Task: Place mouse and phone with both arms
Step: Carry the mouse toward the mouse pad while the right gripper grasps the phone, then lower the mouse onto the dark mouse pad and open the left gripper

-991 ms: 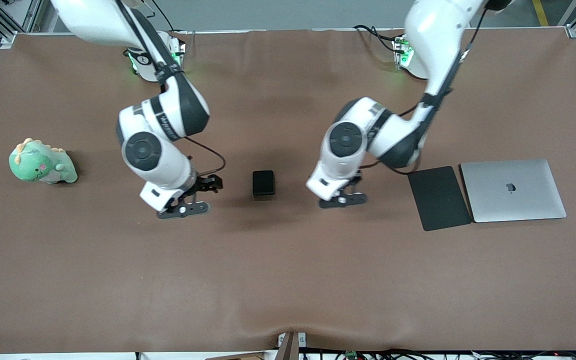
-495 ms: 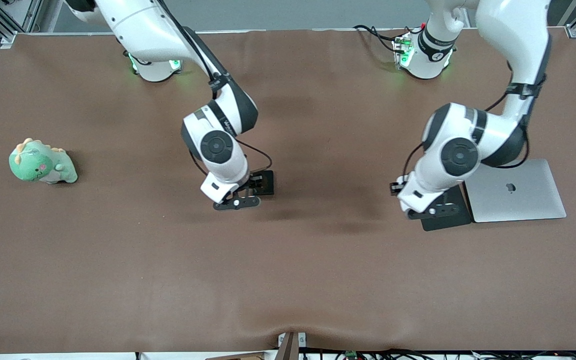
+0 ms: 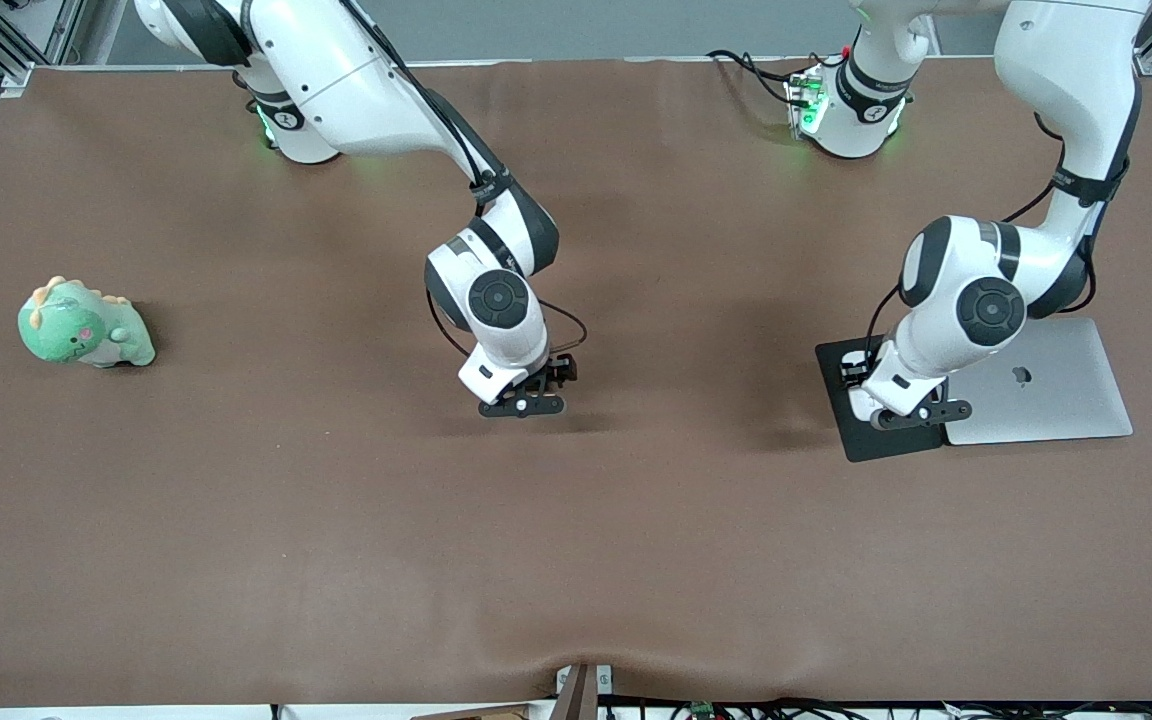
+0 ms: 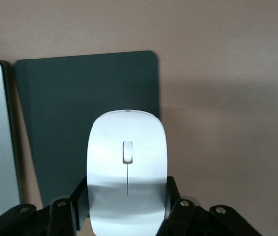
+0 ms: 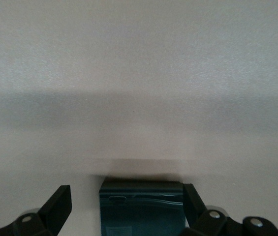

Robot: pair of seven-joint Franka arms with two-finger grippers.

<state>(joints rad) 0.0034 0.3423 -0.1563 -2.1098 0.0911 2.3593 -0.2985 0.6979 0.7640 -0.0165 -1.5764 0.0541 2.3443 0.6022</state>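
The white mouse [image 4: 127, 167] hangs between the fingers of my left gripper [image 4: 127, 209], which is shut on its sides. It is over the matte black mouse pad [image 4: 79, 113], above the pad's edge toward the right arm's end. In the front view that gripper [image 3: 908, 410] is over the pad [image 3: 841, 395], and the hand partly hides the mouse. My right gripper [image 5: 126, 204] is open and low over the glossy black phone [image 5: 141, 209], which lies on the table between its fingers. In the front view this gripper [image 3: 526, 398] covers the phone at mid-table.
A closed silver laptop [image 3: 1046, 390] lies beside the mouse pad toward the left arm's end. A green plush dinosaur [image 3: 84, 326] sits toward the right arm's end. The brown table [image 3: 576, 560] stretches wide toward the front camera.
Both arms swung toward the left arm's end. The right gripper came from beside the phone to over it. The left gripper moved from mid-table to over the mouse pad.
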